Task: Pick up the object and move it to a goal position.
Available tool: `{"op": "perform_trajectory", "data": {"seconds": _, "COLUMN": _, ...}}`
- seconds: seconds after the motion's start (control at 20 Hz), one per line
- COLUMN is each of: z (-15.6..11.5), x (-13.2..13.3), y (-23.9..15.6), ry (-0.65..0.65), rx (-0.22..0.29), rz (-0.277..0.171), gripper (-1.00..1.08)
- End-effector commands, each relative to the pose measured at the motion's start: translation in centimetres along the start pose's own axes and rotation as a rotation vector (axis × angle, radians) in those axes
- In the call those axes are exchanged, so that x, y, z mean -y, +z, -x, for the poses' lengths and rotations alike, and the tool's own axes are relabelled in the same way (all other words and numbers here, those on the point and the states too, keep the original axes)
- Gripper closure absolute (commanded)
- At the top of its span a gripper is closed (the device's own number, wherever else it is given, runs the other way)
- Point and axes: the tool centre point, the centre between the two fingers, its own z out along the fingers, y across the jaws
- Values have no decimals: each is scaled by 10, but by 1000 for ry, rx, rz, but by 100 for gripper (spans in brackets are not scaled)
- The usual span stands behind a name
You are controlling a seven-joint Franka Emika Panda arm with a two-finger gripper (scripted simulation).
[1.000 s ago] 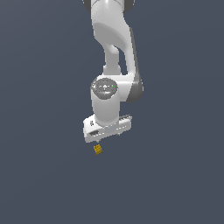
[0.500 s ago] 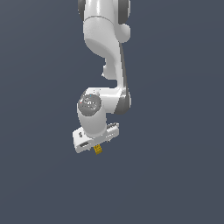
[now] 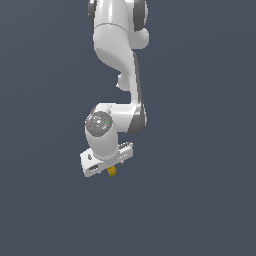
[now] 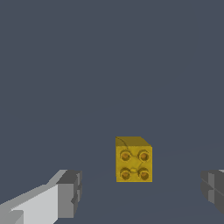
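Observation:
The object is a tiny yellow-gold cube [image 4: 133,161] with four darker round marks on one face. In the wrist view it lies between my two fingertips, with a gap on each side, touching neither. My gripper [image 4: 140,192] is open; one grey pad [image 4: 70,192] and the other grey pad [image 4: 213,189] stand wide apart. In the exterior view the cube [image 3: 112,171] shows just under the white hand, and my gripper [image 3: 111,169] is right over it; the fingers are mostly hidden by the hand.
A plain dark grey ground [image 3: 200,200] fills both views. The white arm [image 3: 117,55] comes down from the top of the exterior view. No goal marker shows.
The hand has moved down and towards the exterior view's left, closing in on the cube, which now sits tucked right under the hand. The cube has stayed in place.

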Motion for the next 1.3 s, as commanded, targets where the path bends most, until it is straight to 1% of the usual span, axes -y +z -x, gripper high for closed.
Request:
{"op": "perform_trajectory", "data": {"seconds": 0.0, "z": 0, "x": 0, "y": 5, "ry": -1, "rx": 1, "rz": 0, "gripper": -92}}
{"op": "perform_trajectory", "data": {"seconds": 0.4, "z": 1, "x": 0, "y": 44, "ry": -4, "rx": 0, "rz": 0, "gripper": -92}}
{"op": "perform_trajectory", "data": {"seconds": 0.7, "z": 0, "x": 0, "y": 49, "ry": -4, "rx": 0, "rz": 0, "gripper": -92}}
{"op": "perform_trajectory", "data": {"seconds": 0.75, "z": 0, "x": 0, "y": 49, "ry": -4, "rx": 0, "rz": 0, "gripper": 108}}
{"op": "perform_trajectory", "data": {"seconds": 1.25, "z": 0, "x": 0, "y": 49, "ry": -4, "rx": 0, "rz": 0, "gripper": 108}}
